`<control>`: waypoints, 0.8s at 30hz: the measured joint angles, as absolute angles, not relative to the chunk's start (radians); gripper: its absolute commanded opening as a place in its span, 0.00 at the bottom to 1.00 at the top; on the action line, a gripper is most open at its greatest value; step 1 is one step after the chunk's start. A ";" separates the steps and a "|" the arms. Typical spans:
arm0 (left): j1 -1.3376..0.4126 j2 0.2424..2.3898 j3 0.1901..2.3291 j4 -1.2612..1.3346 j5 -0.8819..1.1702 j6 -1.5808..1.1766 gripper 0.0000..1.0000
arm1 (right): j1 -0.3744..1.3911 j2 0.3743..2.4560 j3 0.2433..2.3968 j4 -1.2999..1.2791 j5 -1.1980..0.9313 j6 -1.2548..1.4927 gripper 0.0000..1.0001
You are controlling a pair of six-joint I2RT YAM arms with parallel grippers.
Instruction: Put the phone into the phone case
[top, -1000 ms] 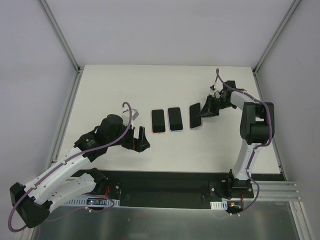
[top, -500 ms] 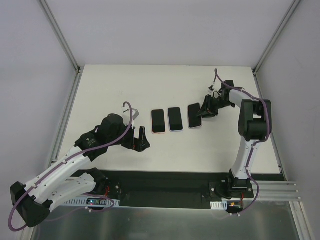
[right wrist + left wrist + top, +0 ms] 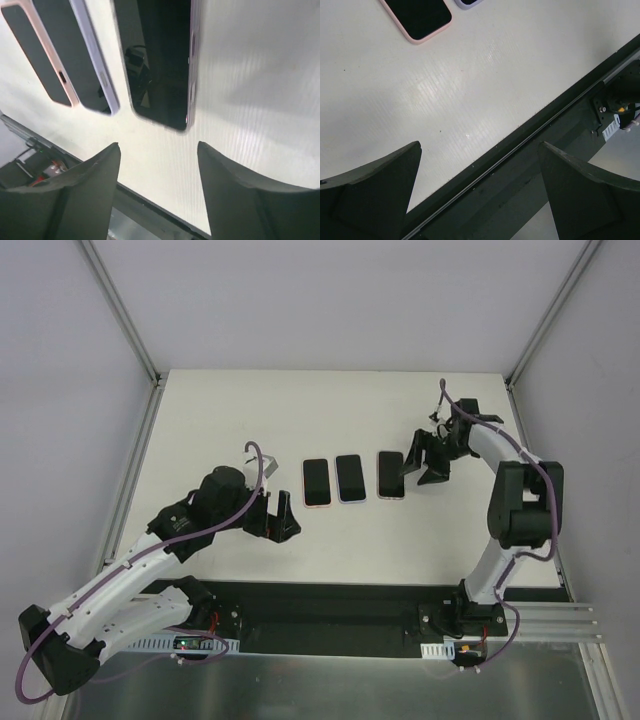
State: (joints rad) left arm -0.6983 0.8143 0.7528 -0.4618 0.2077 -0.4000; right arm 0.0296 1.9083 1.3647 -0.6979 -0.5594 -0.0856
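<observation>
Just ahead of right hand [image 3: 157, 150], jaws apart, phone [image 3: 160, 60] lies flat, untouched

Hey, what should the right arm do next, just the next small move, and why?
Probably lift the right gripper away from the rightmost phone and draw it back. The phone lies flat on the table. The gripper sits empty just beside it, touching nothing, and the phone is already in place.
</observation>
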 measured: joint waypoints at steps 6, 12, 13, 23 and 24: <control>-0.698 0.815 0.783 -0.459 0.209 -0.408 0.99 | 0.099 1.568 1.148 -0.696 -0.463 -0.060 0.96; -0.698 0.801 0.788 -0.422 0.242 -0.427 0.99 | 0.260 1.164 0.971 -0.716 -0.400 -0.033 0.96; -0.698 0.792 0.788 -0.413 0.250 -0.431 0.99 | 0.279 1.092 0.949 -0.715 -0.390 -0.021 0.96; -0.698 0.682 0.749 -0.292 0.272 -0.469 0.99 | 0.313 0.563 0.765 -0.730 -0.338 0.118 0.96; -0.698 0.680 0.743 -0.285 0.273 -0.470 0.99 | 0.313 0.543 0.758 -0.733 -0.333 0.127 0.96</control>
State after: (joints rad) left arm -0.6983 0.6796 0.7429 -0.2852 0.2733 -0.4702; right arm 0.3130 0.5434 0.7582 -0.7330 -0.3332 0.1268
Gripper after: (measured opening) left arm 0.992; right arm 0.961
